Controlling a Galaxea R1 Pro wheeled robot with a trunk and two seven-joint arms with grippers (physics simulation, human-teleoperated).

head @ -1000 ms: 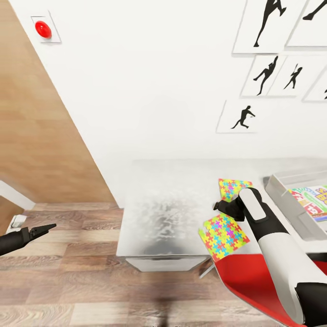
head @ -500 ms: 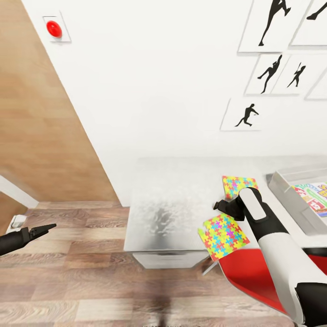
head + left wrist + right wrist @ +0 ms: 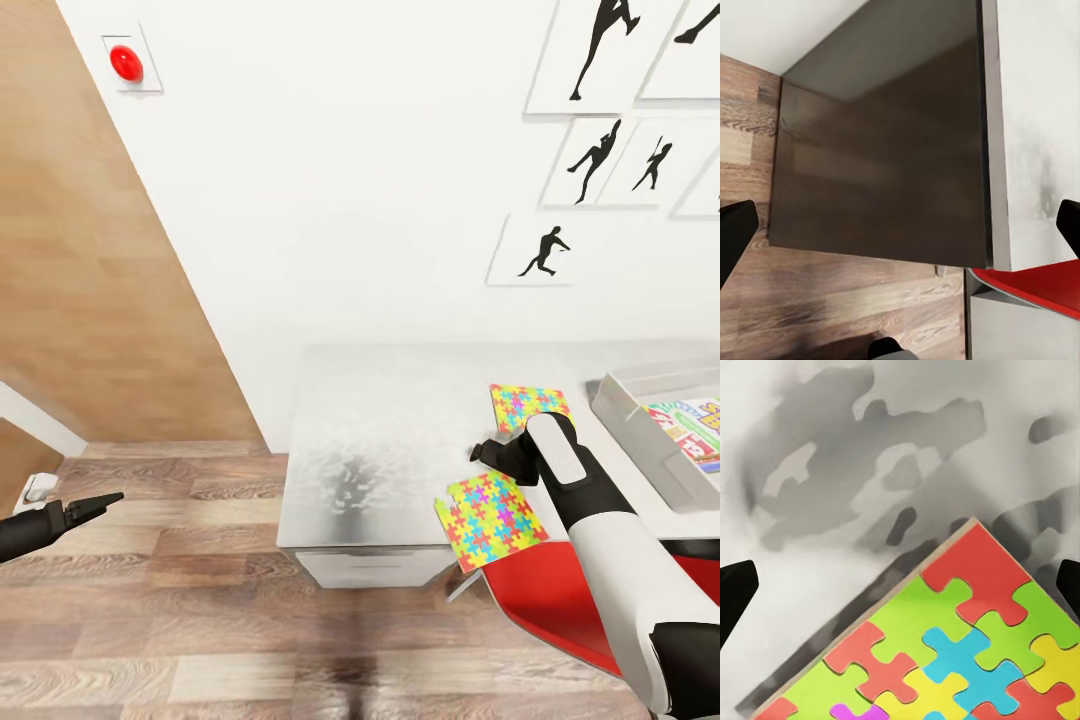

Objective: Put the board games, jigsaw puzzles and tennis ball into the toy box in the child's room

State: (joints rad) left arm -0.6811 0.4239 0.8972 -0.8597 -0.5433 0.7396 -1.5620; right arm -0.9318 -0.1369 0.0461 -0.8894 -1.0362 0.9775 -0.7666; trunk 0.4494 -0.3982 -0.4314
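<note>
Two jigsaw puzzles lie on the light grey table (image 3: 380,440). One puzzle (image 3: 525,405) lies flat farther back. The nearer puzzle (image 3: 490,520) hangs over the table's front edge. My right gripper (image 3: 486,452) hovers between them, open and empty. In the right wrist view its fingertips (image 3: 735,596) stand wide apart over the table and one corner of a puzzle (image 3: 967,645). The toy box (image 3: 632,425) sits at the table's right with a board game (image 3: 690,425) inside. My left gripper (image 3: 95,505) hangs over the floor beside the table's dark side panel (image 3: 877,150), open (image 3: 900,229).
A red chair (image 3: 560,610) stands under my right arm at the table's front. Black sports-silhouette pictures (image 3: 545,252) hang on the white wall, with a red button (image 3: 125,62) at its upper left. A wood panel (image 3: 90,280) and wood-plank floor (image 3: 180,620) lie to the left.
The view has shifted, so the table sits a little further right and higher. The nearer puzzle kept its place beside my right arm and now overhangs the front edge more.
</note>
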